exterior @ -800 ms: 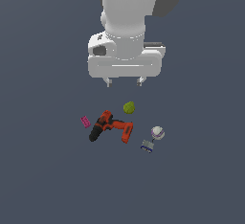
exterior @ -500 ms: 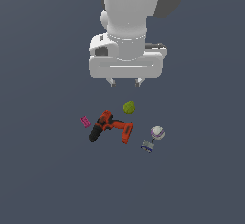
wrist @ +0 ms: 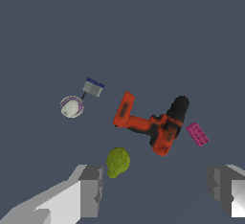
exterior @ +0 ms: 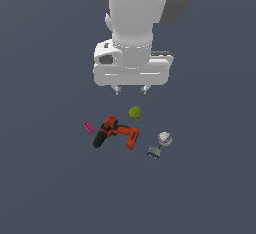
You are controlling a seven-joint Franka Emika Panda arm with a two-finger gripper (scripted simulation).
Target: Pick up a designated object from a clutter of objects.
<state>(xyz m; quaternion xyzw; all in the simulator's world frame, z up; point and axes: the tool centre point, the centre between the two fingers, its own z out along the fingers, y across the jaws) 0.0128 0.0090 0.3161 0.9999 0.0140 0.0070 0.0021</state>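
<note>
1. Nearest your wrist camera, you have the gripper [wrist: 155, 192] with its two fingers [wrist: 91, 189] spread wide and nothing between them; in the exterior view the gripper [exterior: 131, 89] hangs above the objects, touching none of them.
2. Just past the fingers lies the yellow-green ball [wrist: 117, 162], close to one finger in the wrist view but not touching it. In the exterior view the ball [exterior: 134, 112] sits just below the fingertips, on the dark floor [exterior: 50, 188].
3. Beyond the ball you find the drill [wrist: 155, 122], lying on its side. It is red-orange, with a black chuck end and a wide flat base at the end of the handle.
4. In the exterior view the drill [exterior: 116, 132] lies just below the ball, its black tip toward that view's left and its base toward that view's right. You can see a narrow gap between drill and ball.
5. Beside the drill's black end is the small pink block [wrist: 197, 134], near it but apart; the exterior view puts the block [exterior: 89, 127] on its left side.
6. Farthest from the fingers are the white and purple ball [wrist: 72, 106] and the small grey-blue piece [wrist: 93, 87], next to each other. In the exterior view they lie off the drill's base, on that view's right.
</note>
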